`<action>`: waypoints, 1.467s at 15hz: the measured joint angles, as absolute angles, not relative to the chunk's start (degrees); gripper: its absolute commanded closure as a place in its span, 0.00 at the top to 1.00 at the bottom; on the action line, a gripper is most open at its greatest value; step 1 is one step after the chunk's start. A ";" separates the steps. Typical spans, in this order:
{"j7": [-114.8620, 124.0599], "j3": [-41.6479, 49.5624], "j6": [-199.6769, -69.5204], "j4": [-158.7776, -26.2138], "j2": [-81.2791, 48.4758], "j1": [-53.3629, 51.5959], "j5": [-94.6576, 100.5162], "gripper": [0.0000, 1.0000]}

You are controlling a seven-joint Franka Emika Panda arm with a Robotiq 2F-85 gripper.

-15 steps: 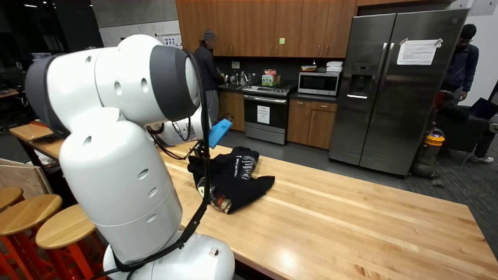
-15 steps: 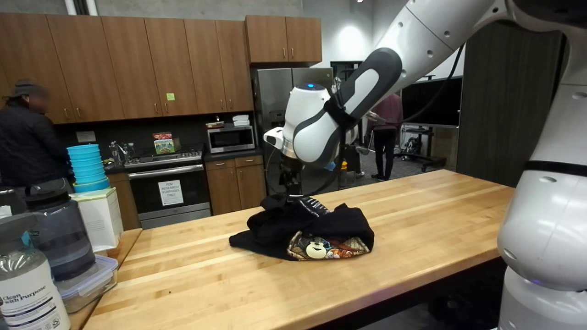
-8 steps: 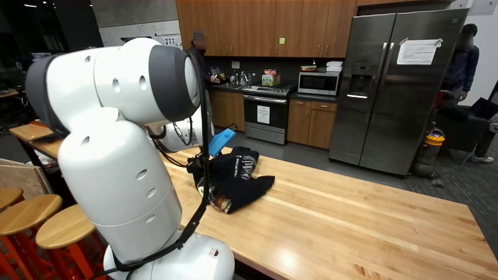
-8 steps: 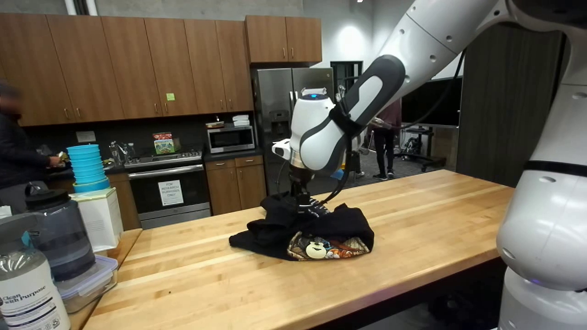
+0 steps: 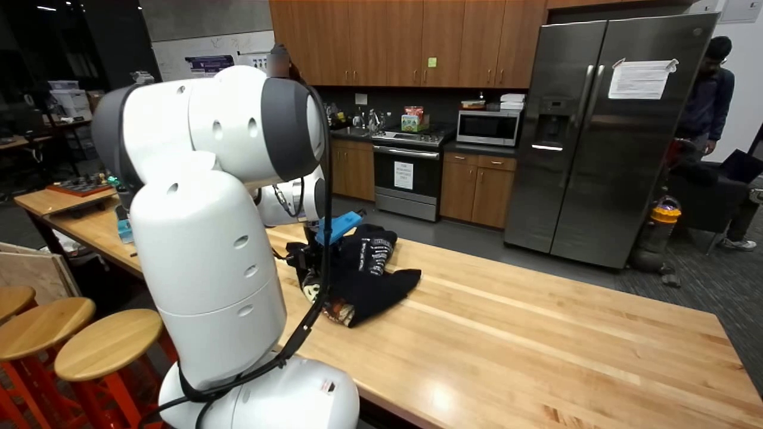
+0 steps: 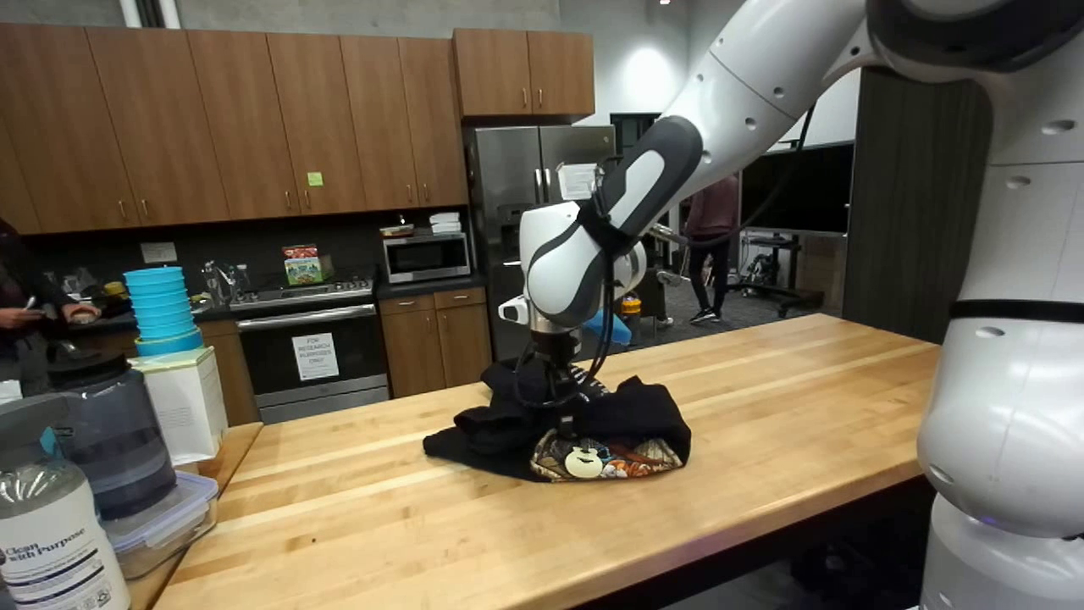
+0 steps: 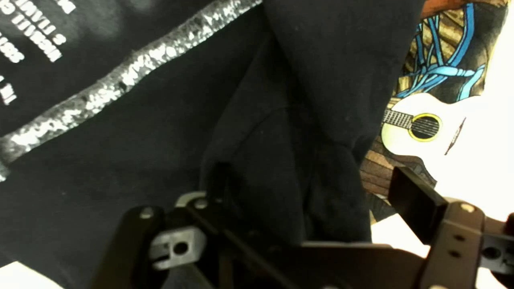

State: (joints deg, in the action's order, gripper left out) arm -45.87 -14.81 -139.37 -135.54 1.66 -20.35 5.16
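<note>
A bunched black garment (image 5: 375, 292) with white lettering lies on the wooden table in both exterior views. Its colourful patterned part (image 6: 610, 457), printed with a pale guitar, shows at one edge. My gripper (image 6: 561, 411) points down over the garment, close above that patterned edge. In the wrist view the gripper (image 7: 313, 192) stands wide open. Black folds (image 7: 273, 160) of the garment lie between and below its fingers. The right finger pad (image 7: 417, 204) is over the edge by the guitar print (image 7: 417, 124); the left finger blends into dark cloth. Whether the fingers touch the cloth I cannot tell.
The wooden table (image 6: 381, 525) stretches around the garment. A spray bottle (image 6: 51, 525), a dark water jug (image 6: 110, 440), a lidded container (image 6: 165, 517) and stacked blue bowls (image 6: 161, 309) stand at its side. Stools (image 5: 110, 345) stand beside the table. A person (image 5: 709, 101) is near the fridge (image 5: 608, 137).
My gripper has come down and moved across the garment toward its patterned edge, staying open. The garment lies nearly unchanged. A person in the background has moved to the left.
</note>
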 measured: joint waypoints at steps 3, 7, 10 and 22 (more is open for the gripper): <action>-45.81 -15.03 -135.06 -131.01 -2.91 -19.96 5.16 1.00; -45.95 -15.70 -129.23 -124.78 -8.98 -19.34 5.16 1.00; -46.80 -16.42 -125.33 -119.60 -14.05 -19.26 5.39 1.00; -58.68 -21.04 -122.19 -104.36 -25.97 -23.56 19.01 1.00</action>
